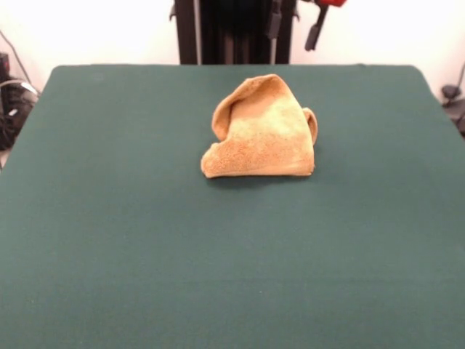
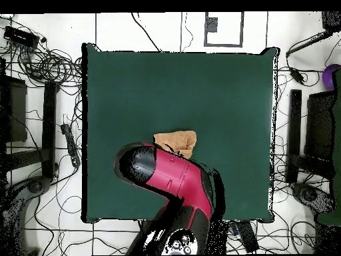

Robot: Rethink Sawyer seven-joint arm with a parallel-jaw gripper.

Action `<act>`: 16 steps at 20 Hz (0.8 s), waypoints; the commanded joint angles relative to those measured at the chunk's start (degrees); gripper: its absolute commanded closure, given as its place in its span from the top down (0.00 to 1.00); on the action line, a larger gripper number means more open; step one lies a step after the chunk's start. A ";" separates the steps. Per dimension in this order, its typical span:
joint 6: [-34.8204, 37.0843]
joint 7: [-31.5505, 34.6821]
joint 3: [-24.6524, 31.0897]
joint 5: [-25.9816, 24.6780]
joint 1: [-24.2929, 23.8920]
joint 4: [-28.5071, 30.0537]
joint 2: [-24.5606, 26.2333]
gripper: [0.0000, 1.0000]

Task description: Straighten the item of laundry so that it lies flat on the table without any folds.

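Note:
The golden-orange towel (image 1: 263,134) lies on the dark green table (image 1: 145,240), a little beyond its middle. It is folded over itself into a rough triangle, with a rolled fold on its left side and a small flap sticking out on the right. In the overhead view only part of the towel (image 2: 176,141) shows; the red arm (image 2: 174,177) covers the rest. A dark piece under a red part at the top edge of the front view seems to be my gripper (image 1: 316,33), drawn back high above the table's far edge and well apart from the towel.
The black pedestal (image 1: 232,29) stands behind the table's far edge. Cables and stands (image 2: 40,100) surround the table on the floor. The towel is the only thing on the table.

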 commanded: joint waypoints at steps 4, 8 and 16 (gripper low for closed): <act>-6.22 9.79 6.09 -0.81 -3.46 4.94 3.94 1.00; -8.20 9.29 7.35 -0.67 -4.36 8.04 2.53 1.00; -14.76 10.26 10.32 0.42 -6.40 12.02 2.46 1.00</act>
